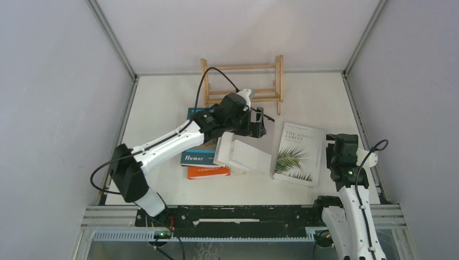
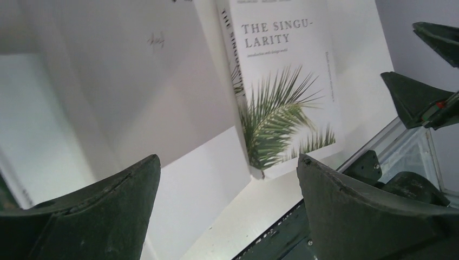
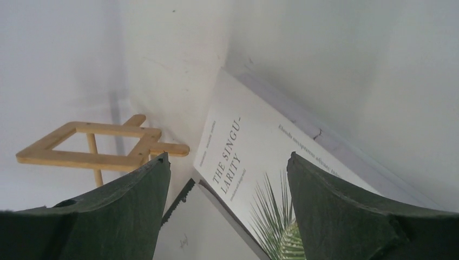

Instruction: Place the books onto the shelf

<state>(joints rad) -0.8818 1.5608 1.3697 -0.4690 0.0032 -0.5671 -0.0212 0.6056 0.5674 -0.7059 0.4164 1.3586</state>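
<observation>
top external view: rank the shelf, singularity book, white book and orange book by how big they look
1. shelf, by its outline
2. The Singularity book
3. white book, somewhat smaller
4. orange book, only a strip shows; true size unsure

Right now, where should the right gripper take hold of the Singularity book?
Probably its right long edge, coming from the right: The Singularity book lies flat, cover up, that edge facing the open right gripper, while a white book crowds its spine side.
</observation>
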